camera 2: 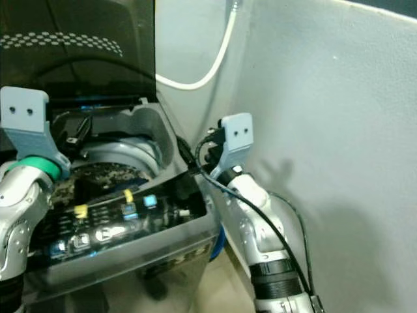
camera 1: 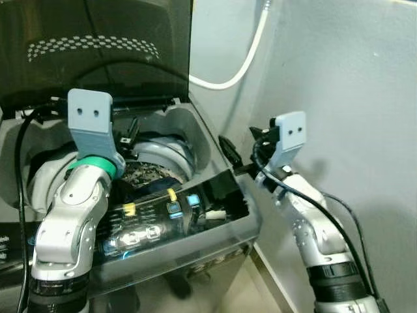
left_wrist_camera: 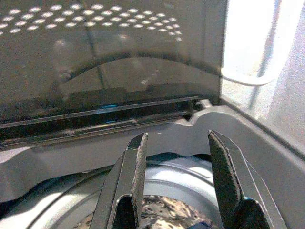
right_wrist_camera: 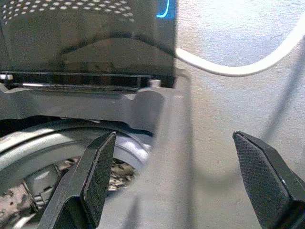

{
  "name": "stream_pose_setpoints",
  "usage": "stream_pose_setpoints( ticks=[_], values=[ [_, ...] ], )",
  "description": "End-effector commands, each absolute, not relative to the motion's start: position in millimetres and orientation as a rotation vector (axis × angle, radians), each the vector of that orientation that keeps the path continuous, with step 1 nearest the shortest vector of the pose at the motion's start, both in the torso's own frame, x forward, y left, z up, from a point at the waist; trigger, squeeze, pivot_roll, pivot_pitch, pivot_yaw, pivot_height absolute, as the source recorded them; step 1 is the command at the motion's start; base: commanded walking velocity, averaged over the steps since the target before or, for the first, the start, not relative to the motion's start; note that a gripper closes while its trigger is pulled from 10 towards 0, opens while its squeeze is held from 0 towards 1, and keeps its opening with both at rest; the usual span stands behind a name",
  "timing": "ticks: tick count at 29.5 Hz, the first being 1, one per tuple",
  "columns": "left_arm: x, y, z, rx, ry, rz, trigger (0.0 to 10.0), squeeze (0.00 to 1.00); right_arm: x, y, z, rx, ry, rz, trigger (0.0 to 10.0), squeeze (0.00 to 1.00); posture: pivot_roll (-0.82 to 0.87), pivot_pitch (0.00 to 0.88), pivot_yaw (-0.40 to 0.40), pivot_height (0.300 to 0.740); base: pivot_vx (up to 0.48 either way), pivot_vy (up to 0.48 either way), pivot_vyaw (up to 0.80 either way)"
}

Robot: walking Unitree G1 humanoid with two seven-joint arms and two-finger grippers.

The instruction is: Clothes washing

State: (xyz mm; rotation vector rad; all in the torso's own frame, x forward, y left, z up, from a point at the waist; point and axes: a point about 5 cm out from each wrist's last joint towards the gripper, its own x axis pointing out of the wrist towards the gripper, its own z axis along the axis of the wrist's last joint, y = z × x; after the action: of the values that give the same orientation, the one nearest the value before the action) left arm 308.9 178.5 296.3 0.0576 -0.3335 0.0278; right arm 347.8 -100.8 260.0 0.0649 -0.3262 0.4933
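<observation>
Left eye view: washing machine [camera 1: 195,140] lid [camera 1: 98,45] upright, drum [camera 1: 153,171] facing up.

Clothes [camera 1: 146,175] in washer [camera 1: 215,153], wall [camera 1: 352,98] right.

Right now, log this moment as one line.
washer: lid up | left gripper: open over drum | right gripper: open, straddling washer's wall-side rim

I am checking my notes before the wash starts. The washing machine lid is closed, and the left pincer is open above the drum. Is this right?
Not quite: the washing machine lid is raised, standing up behind the drum, as the left eye view shows. The rest holds: the left pincer is open above the drum.
</observation>
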Motion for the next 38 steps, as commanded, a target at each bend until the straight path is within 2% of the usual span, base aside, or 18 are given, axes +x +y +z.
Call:
stream_pose_setpoints(
  ticks=[1, 8, 11, 12, 22, 38],
  values=[
    [307, 172, 295, 0.065, -0.333, 0.009, 10.0, 0.0, 349, -108, 259, 0.058, -0.323, 0.465, 10.0, 0.0, 0.03, 0.071, -0.036, 0.74, 0.0, -0.416, 0.0],
    [306, 171, 295, 0.06, -0.337, 0.012, 10.0, 0.0, 349, -108, 256, 0.053, -0.326, 0.454, 10.0, 0.0, 0.03, 0.064, -0.03, 0.74, 0.0, -0.416, 0.0],
    [306, 172, 297, -0.031, -0.335, 0.0, 10.0, 0.0, 349, -108, 256, 0.053, -0.327, 0.451, 10.0, 0.0, 0.03, 0.062, -0.029, 0.74, 0.0, -0.2, 0.0],
    [306, 174, 299, -0.1, -0.341, -0.009, 10.0, 0.0, 349, -109, 255, 0.055, -0.327, 0.447, 10.0, 0.0, 0.03, 0.061, -0.029, 0.74, 0.0, 0.48, 0.0],
    [304, 175, 300, -0.07, -0.35, -0.014, 10.0, 0.0, 349, -107, 253, 0.063, -0.324, 0.446, 10.0, 0.0, 0.04, 0.057, -0.022, 0.74, 0.0, 0.48, 0.0],
    [307, 175, 294, 0.026, -0.309, -0.023, 10.0, 0.0, 348, -103, 246, 0.112, -0.303, 0.442, 10.0, 0.0, 0.06, 0.066, -0.005, 0.74, 0.0, 0.0, 0.0]
  ],
)
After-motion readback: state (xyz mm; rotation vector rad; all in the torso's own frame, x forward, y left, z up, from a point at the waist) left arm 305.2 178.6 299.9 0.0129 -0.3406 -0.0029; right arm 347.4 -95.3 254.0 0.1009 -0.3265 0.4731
